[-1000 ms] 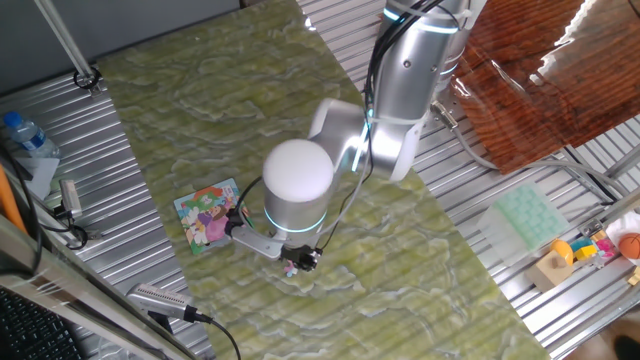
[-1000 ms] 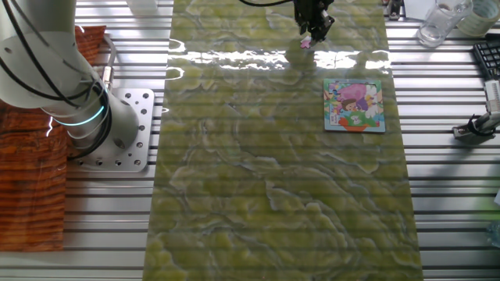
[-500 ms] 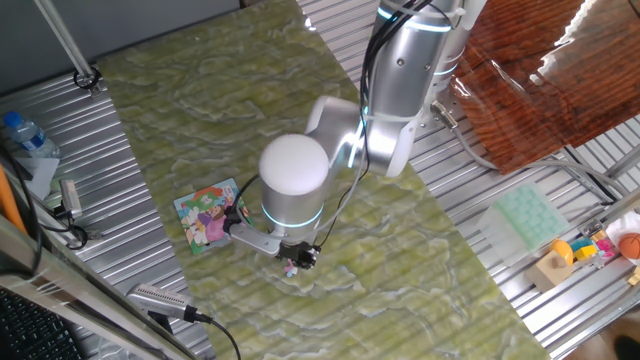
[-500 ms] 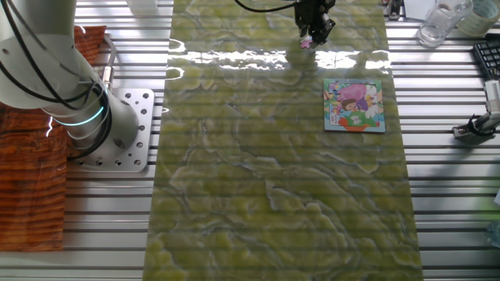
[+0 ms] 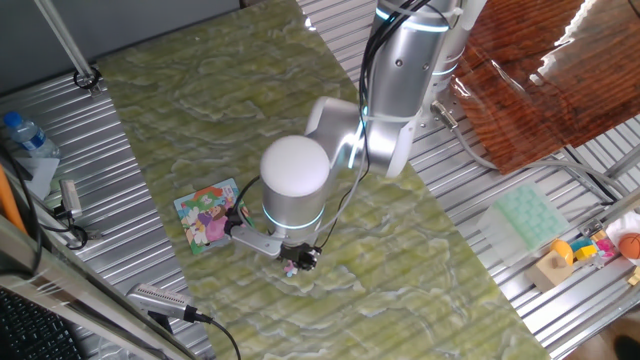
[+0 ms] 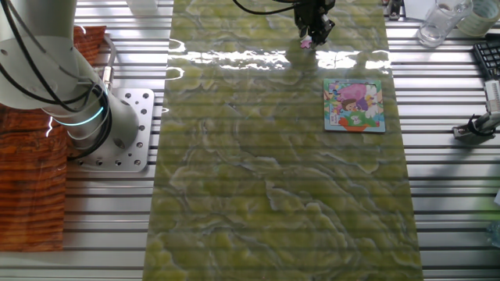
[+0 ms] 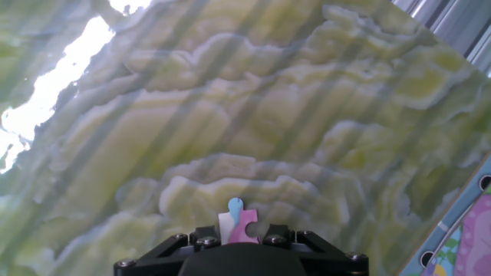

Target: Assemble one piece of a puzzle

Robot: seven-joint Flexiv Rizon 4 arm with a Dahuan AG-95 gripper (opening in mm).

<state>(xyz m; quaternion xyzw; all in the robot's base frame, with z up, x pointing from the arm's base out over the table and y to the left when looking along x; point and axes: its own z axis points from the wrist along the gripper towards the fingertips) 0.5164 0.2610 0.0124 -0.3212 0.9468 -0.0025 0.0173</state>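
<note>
Piece (image 7: 238,222) pinched in claw (image 7: 239,239), above green mat (image 7: 230,115), puzzle (image 6: 354,104) nearby

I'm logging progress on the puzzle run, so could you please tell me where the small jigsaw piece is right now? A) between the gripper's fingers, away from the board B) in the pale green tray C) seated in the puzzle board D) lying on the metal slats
A: the piece sits clamped at the gripper in the hand view, with the puzzle lying apart on the mat.
</note>
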